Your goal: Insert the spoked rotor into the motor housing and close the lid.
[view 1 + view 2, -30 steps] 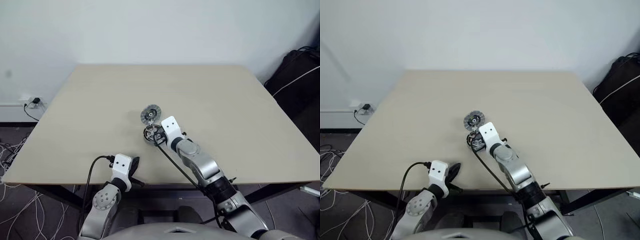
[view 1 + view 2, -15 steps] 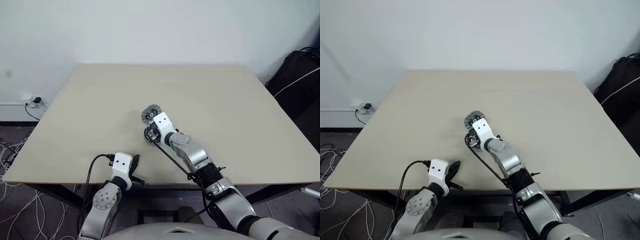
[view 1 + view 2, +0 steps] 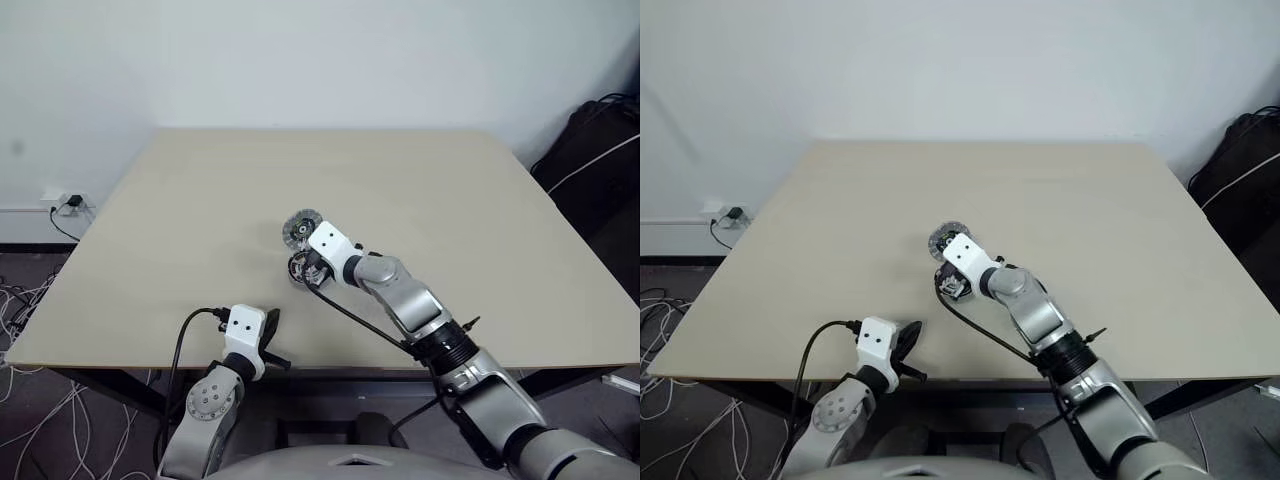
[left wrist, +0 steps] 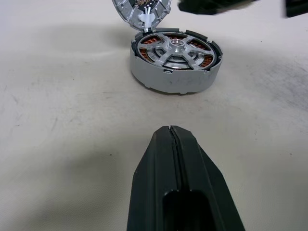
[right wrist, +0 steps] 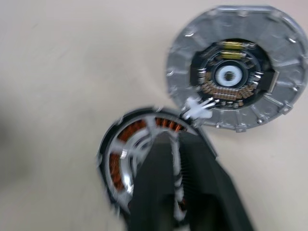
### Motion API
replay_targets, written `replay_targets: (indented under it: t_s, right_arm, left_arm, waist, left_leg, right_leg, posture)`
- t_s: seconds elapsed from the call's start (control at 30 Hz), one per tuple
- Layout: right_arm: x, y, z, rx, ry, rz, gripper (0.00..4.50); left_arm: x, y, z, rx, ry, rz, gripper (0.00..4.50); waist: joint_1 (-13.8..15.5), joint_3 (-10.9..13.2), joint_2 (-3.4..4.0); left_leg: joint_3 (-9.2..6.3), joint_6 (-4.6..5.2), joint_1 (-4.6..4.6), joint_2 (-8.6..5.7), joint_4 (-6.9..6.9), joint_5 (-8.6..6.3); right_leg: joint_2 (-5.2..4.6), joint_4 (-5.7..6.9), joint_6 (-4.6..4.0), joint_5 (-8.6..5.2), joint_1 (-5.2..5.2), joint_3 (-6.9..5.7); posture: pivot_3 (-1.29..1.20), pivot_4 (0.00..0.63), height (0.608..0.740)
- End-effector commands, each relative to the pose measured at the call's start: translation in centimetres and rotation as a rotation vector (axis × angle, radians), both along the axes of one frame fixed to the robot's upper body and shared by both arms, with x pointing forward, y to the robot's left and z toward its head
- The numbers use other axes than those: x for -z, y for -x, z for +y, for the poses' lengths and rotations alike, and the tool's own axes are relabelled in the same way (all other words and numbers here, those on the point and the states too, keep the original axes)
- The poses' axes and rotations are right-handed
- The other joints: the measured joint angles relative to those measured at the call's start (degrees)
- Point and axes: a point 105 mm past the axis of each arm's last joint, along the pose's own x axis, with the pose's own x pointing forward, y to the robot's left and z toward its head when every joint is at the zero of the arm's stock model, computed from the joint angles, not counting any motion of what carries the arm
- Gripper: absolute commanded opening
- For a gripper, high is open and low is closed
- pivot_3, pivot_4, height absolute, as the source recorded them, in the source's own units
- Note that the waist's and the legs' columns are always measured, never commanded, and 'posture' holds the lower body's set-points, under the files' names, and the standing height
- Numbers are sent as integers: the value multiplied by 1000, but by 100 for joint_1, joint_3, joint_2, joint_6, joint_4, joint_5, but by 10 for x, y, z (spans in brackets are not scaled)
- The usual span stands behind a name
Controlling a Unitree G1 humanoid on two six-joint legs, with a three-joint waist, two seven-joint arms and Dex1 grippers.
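The motor housing [image 4: 173, 79], with copper windings inside a dark rim, sits near the middle of the table [image 3: 480, 230]. The spoked rotor [image 4: 174, 45] lies seated in it, hub at the centre. Touching its far side, the lid [image 5: 236, 67] lies flat with its ribbed, dark-centred face up. My right gripper [image 5: 179, 139] hovers right over the housing and rotor, open by a narrow gap; I cannot tell whether it touches the rotor. My left gripper [image 4: 172, 129] is shut and empty, a short way in front of the housing near the table's front edge.
A black cable [image 3: 350, 315] trails from my right wrist across the table. Off the table's right side lies a dark bag [image 3: 600, 140]. Loose cables [image 3: 25, 310] lie on the floor at the left.
My right wrist has rolled and its forearm has swung out to the right, with the gripper staying over the housing. The left arm has risen slightly.
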Motion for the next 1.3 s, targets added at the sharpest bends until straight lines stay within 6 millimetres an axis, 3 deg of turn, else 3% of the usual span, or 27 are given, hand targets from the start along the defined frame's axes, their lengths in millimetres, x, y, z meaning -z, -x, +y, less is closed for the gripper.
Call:
replay_targets:
  t_s: [0.03,0.07,0.4,0.87,1.0,1.1,1.2,1.3]
  right_arm:
    - [-17,8,6,-179,109,-56,1624]
    - [-17,11,5,-221,140,-53,1916]
    - [-9,12,4,-376,289,-12,1916]
    - [13,-6,-5,-362,399,53,1916]
    - [19,-2,-8,-385,423,93,1916]
    - [22,-3,-10,-390,451,99,1348]
    - [21,-3,-10,-393,450,97,349]
    - [20,-5,-10,-388,451,88,104]
  left_arm:
    - [-12,-6,-3,1,8,-64,0]
    - [-13,-8,-2,-3,2,-74,0]
    - [-11,-12,-1,8,-15,-130,0]
    - [-9,-10,-3,17,-20,-187,0]
    - [-8,-11,-5,14,-12,-188,0]
    - [-8,-12,-6,12,-10,-188,0]
    - [-7,-13,-6,7,-5,-185,0]
    - [-7,-13,-6,1,-1,-181,0]
  waist:
    - [10,1,-1]
    - [15,1,-2]
    - [60,1,-6]
    - [83,0,-4]
    - [84,-2,-3]
    - [83,-3,-1]
    - [73,-10,-3]
    - [78,-12,-5]
  left_leg:
    - [0,0,0,0,2,0]
    - [0,0,0,0,4,0]
    - [0,1,-1,0,12,0]
    - [-3,-1,-2,-1,12,0]
    - [-3,-1,-1,-2,12,-1]
    - [-3,-1,0,-2,13,-1]
    - [-4,-1,2,-1,12,-1]
    - [-4,-1,2,-2,13,-1]
  right_leg:
    - [0,1,0,0,0,-1]
    - [0,2,0,0,1,-2]
    - [30,1,1,1,4,-2]
    - [-4,4,0,2,1,-1]
    - [-8,4,-1,3,2,-1]
    - [-9,7,-1,3,2,-2]
    - [-7,9,-1,3,2,-2]
    - [-8,12,-2,6,2,-3]
  posture:
    - [0,0,740]
    - [0,0,740]
    - [0,0,740]
    - [0,0,740]
    - [0,0,740]
    - [0,0,740]
    - [0,0,740]
    - [0,0,740]
